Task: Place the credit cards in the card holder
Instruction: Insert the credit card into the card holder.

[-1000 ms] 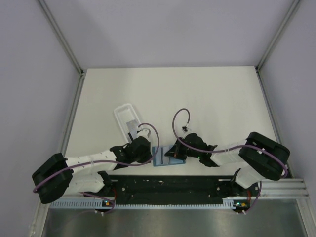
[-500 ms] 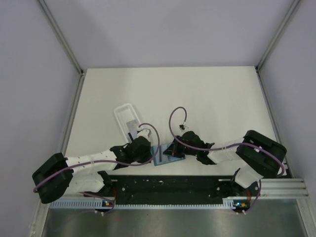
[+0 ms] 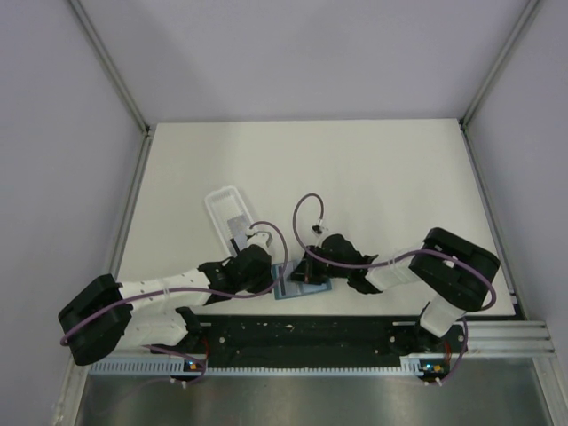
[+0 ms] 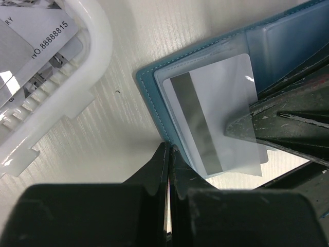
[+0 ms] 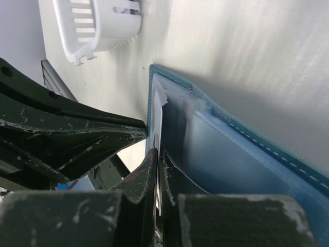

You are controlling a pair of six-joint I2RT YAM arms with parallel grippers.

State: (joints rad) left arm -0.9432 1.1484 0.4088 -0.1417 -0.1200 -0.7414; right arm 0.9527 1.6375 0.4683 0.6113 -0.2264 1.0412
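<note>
The teal card holder (image 3: 288, 286) lies open on the table between my two grippers, near the front edge. A white credit card (image 4: 216, 110) with a grey stripe sits partly inside its clear left pocket. My right gripper (image 5: 158, 154) is shut on that card's edge (image 5: 157, 110), with the holder's blue inside (image 5: 247, 164) just beyond. My left gripper (image 4: 168, 146) is shut, its tips at the holder's teal border (image 4: 149, 92); whether it pinches the border I cannot tell. More credit cards (image 4: 36, 31) lie in the white tray.
The long white tray (image 3: 229, 217) stands just behind the left gripper, close to the holder's left side (image 4: 92, 62). The black rail of the arm bases (image 3: 302, 333) runs right in front. White walls enclose the table at the sides.
My right arm has moved left with the card, carrying it further over the holder. The left arm and the tray have stayed put.
</note>
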